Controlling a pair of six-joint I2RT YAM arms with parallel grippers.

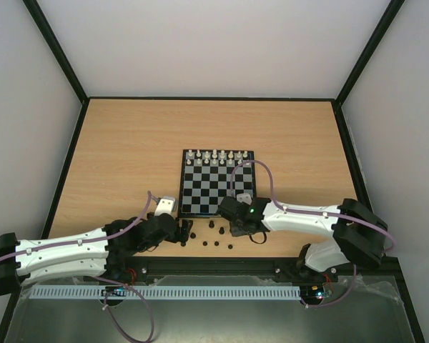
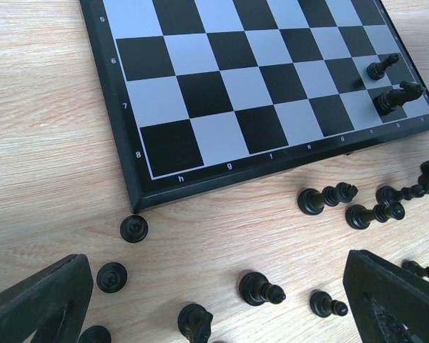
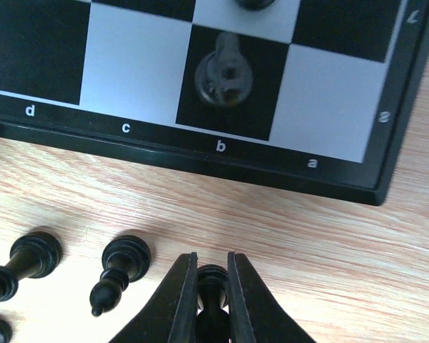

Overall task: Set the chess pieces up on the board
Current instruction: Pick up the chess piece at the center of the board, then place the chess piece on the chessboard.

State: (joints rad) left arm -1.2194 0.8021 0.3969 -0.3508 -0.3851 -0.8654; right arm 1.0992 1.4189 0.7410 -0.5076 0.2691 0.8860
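1. one board [image 1: 204, 191] is noted at the middle of one wooden table [image 1: 121, 157].
2. white pieces [image 1: 216, 157] are set in two rows along the board's far edge. they are too small to be counted.
3. two black chess pieces [image 2: 397, 96] are counted on the board, both on file b. one is on the nearest rank and the other [image 2: 381, 68] on the square just beyond it.
4. roughly eleven loose black pieces [image 2: 261, 288] are counted on the table just off the board's near edge. all are seen upright. an exact count is prevented by overlaps.
5. the right gripper [image 3: 212, 261] is clenched on one clamped piece [image 3: 213, 280], over the table just off the near edge, below letters b and a. whether that piece is lifted cannot be told.
6. the left gripper [image 2: 216, 259] is released, its jaws spread wide above loose pieces near the h corner, with nothing grasped.
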